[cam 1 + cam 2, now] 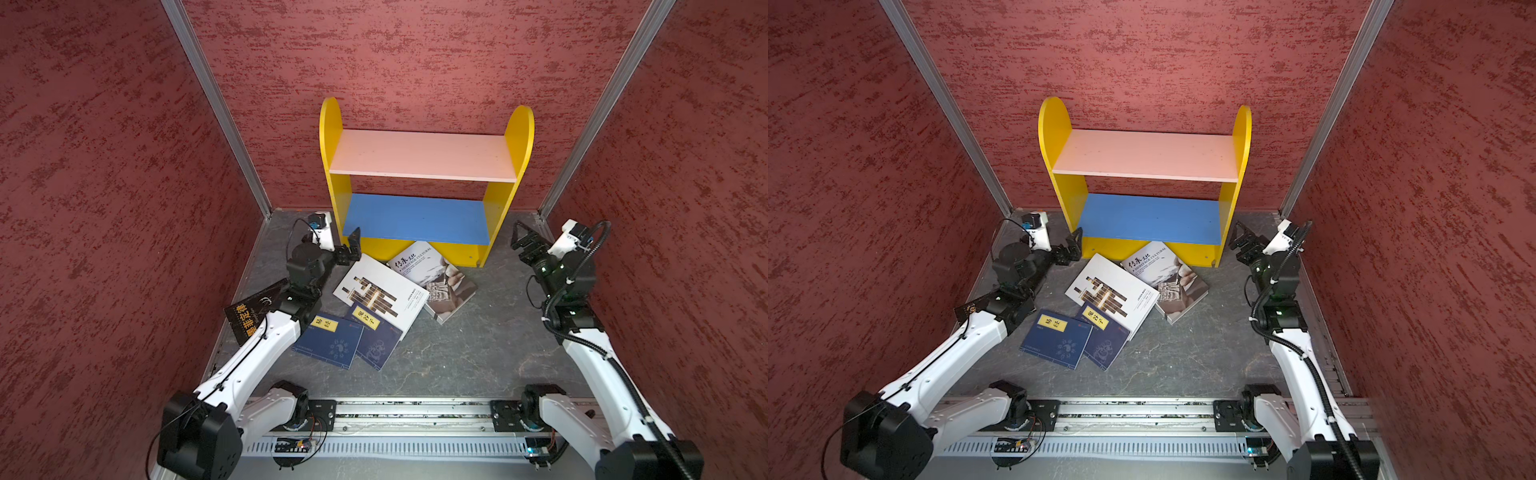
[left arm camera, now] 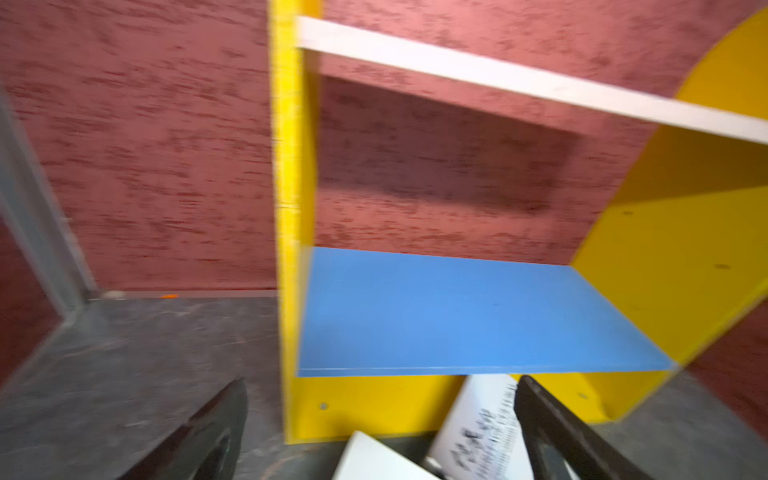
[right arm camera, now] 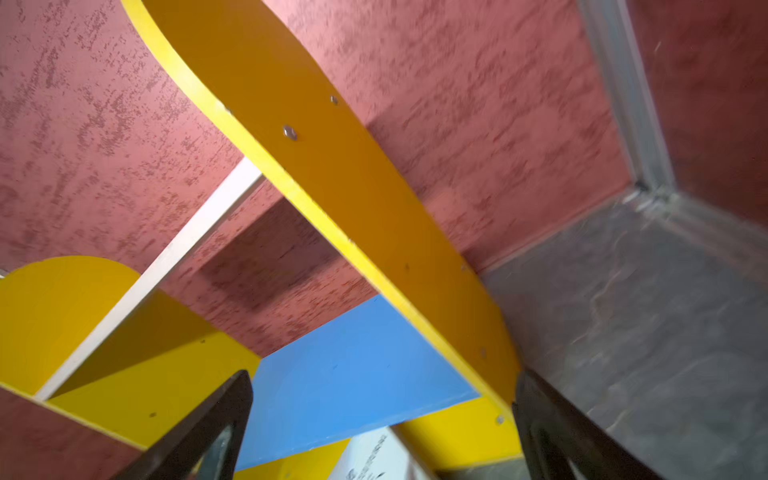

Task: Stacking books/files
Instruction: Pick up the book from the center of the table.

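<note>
On grey tabletop (image 1: 478,353) (red walls (image 1: 415,62)): books (image 1: 380,291).

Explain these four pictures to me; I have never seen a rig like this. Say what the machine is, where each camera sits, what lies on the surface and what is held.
This is a robot with two white arms, a left arm and a right arm, mounted on a rail at the near edge of a dark table. Each ends in a gripper, a two-fingered clamp. Two pictures look down on the whole scene from above; the other two come from cameras on the wrists, looking out between the fingers. A yellow shelf stands at the back. Before it five books lie scattered: a black book, two navy books, a white book and a grey book. The left gripper and the right gripper are both open and hold nothing.
</note>
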Tool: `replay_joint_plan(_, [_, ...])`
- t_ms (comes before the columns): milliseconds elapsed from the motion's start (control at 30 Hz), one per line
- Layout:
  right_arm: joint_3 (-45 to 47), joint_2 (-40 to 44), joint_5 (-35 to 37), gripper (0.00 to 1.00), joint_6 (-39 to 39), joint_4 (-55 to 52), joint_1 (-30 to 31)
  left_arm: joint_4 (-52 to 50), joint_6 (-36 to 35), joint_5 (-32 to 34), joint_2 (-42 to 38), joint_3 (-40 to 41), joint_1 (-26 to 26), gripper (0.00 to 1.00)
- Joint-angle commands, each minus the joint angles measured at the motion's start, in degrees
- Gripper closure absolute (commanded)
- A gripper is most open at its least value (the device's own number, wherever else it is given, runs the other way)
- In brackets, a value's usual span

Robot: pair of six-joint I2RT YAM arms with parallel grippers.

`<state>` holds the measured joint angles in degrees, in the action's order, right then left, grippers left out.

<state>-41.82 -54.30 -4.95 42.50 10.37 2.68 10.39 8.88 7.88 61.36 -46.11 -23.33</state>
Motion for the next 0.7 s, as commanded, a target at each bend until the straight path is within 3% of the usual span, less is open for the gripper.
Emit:
replay_joint_plan(0, [0.3,-2.2,-3.0,0.01,16.7,0.5,6.2,-9.1,13.5,5.3,0.7,-3.9,-6.2,0.01])
replay_joint_plan(133, [-4.0,-5.9,-1.7,0.01,17.2,1.1,13.7,-17.4,25.9,3.9,3.1,-11.7,-10.7,0.01])
replay_joint_plan(233, [-7.6,-8.0,-3.0,0.01,13.6,0.6,16.0,-19.9,28.1,2.0,4.0,-15.0,-12.0,0.01])
replay_joint_plan(300, [-3.9,-8.3,-4.8,0.01,15.2,9.2,16.2,-19.8,29.3,2.5,3.6,-15.2,-12.4,0.01])
replay_joint_plan(367, [-0.1,-8.1,-1.9,0.01,20.7,15.0,15.8,-15.7,31.1,1.3,2.6,-11.9,-12.0,0.01])
replay_joint_plan(500, [-1.3,-6.4,3.9,0.01,26.0,2.5,15.2,3.2,37.7,-4.3,-0.2,-1.0,-7.9,0.01])
replay_joint_plan(600, [3.3,-5.2,2.9,0.01,24.7,12.5,15.0,-3.3,49.6,-1.3,-2.0,2.5,-4.5,0.01])
replay_joint_plan(667, [2.6,-6.2,3.8,0.01,26.6,8.3,14.1,-7.9,54.8,-1.5,-2.8,3.6,-2.2,0.01])
